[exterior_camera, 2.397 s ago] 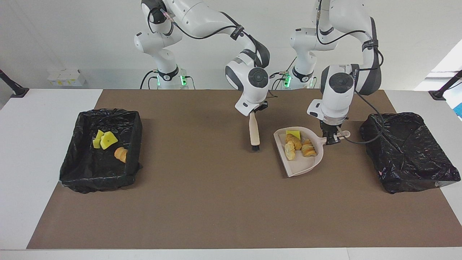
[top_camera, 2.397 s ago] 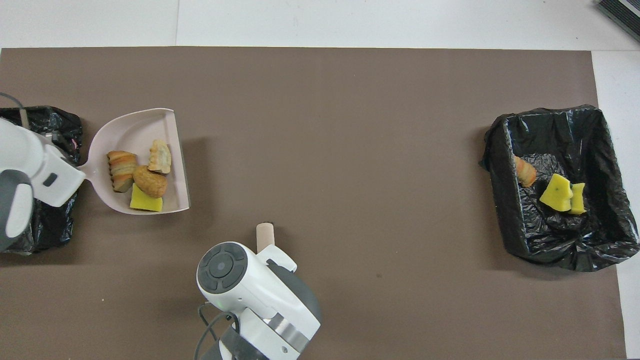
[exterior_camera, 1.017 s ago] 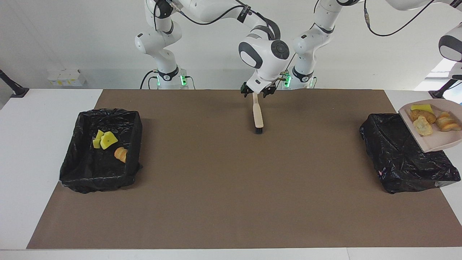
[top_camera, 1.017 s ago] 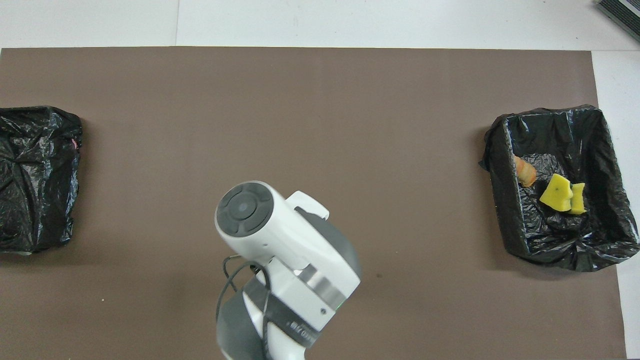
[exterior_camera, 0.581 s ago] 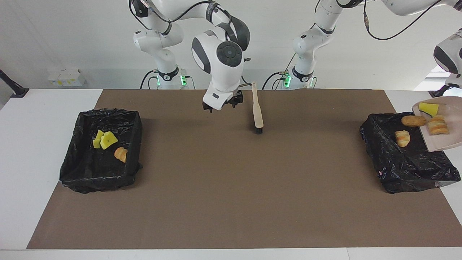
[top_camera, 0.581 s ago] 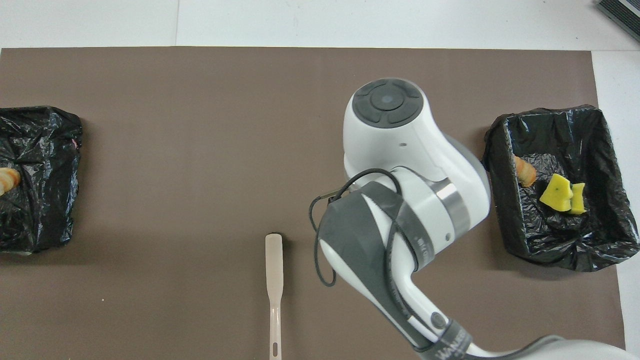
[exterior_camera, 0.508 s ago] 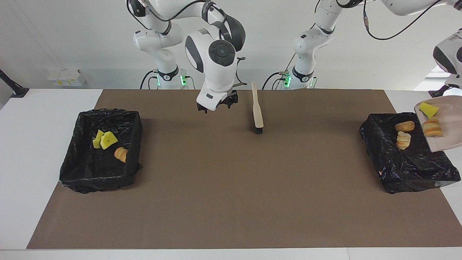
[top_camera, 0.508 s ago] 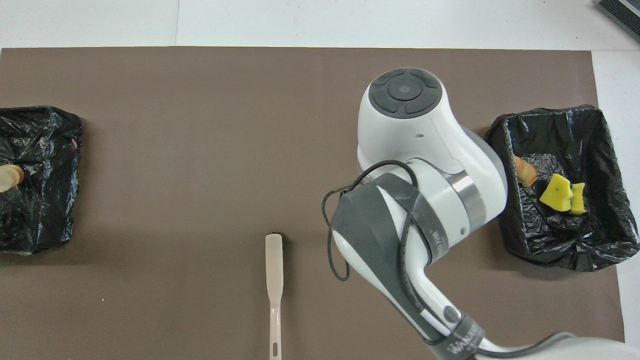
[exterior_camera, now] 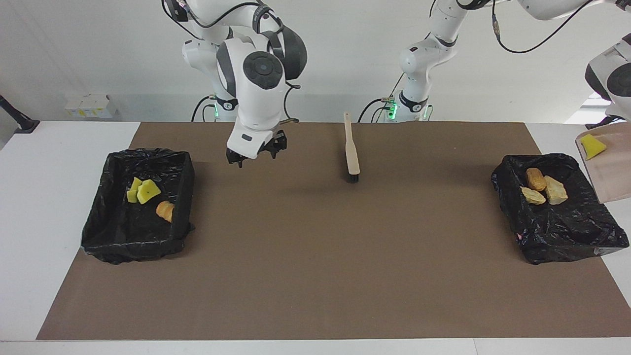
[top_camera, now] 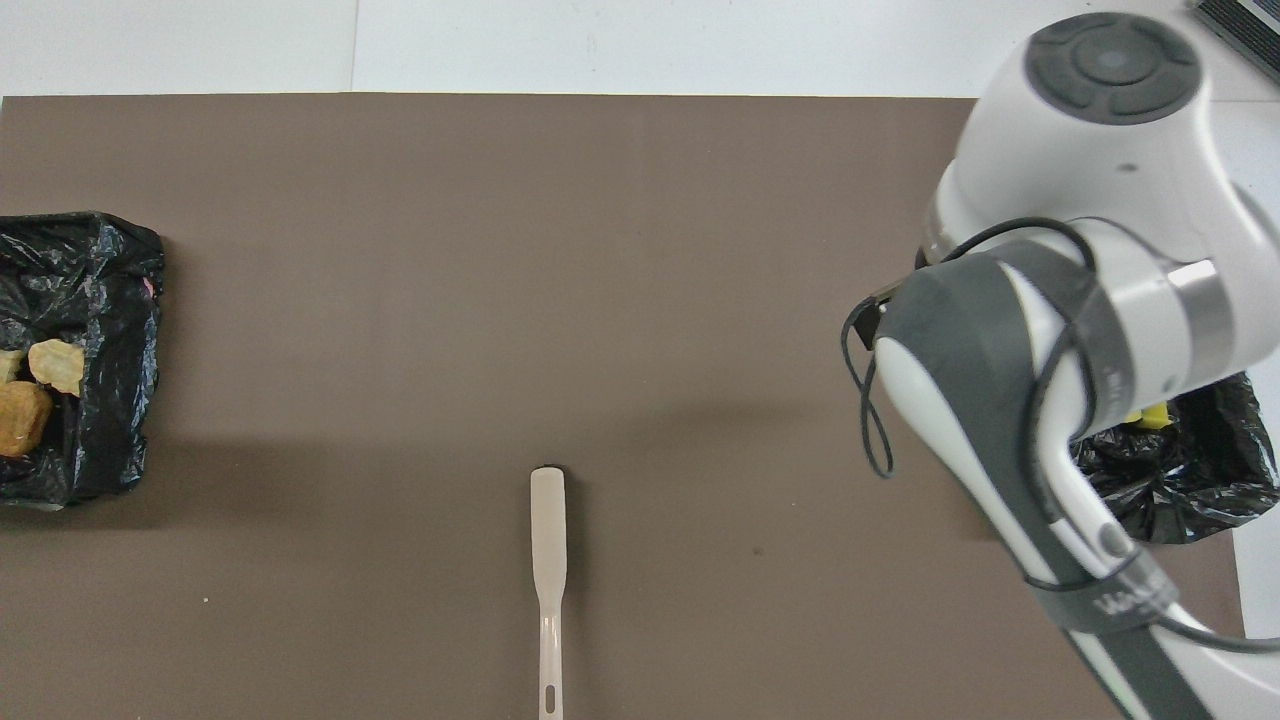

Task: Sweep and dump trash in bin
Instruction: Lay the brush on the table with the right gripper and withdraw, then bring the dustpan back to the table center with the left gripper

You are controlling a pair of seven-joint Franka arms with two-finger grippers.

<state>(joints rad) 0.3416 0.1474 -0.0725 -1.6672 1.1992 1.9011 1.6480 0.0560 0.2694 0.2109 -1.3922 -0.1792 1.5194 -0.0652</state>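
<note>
Looking across from the facing camera first: dustpan (exterior_camera: 605, 172) up in the air, tilted steeply over the bin at the left arm's end (exterior_camera: 567, 236) of the worktop (exterior_camera: 315, 256). Left pincer clenched, out of the picture past the edge (grip on the pan's handle judged, not seen). Three bread lumps (exterior_camera: 535, 180) already down in that bin, touching one another. One yellow sponge piece (exterior_camera: 591, 146) on the upper part of the tilted pan, not yet dumped. Right pincer (exterior_camera: 256, 150) released and empty, hanging over bare worktop between the brush (exterior_camera: 351, 150) and the bin at the right arm's end (exterior_camera: 133, 241). Brush lying flat and untouched, bristles pointing away from the robots. Sponge pieces (exterior_camera: 143, 191) and one bread lump (exterior_camera: 165, 211) inside that second bin.

Turning to the overhead camera: three bread lumps (top_camera: 20, 415) visible in the bin at the left arm's end, at the picture's edge; no dustpan and no left pincer in sight. Brush alone in the middle, near the robots. Right arm spread over most of the other bin, hiding its own pincer.

Judging the hazards: sponge piece clinging to the pan and never dropping, through too little tilt or no shake; sponge falling onto the worktop outside the bin, through an early pull-back; pan edge snagging the loose black liner and dragging the bin.
</note>
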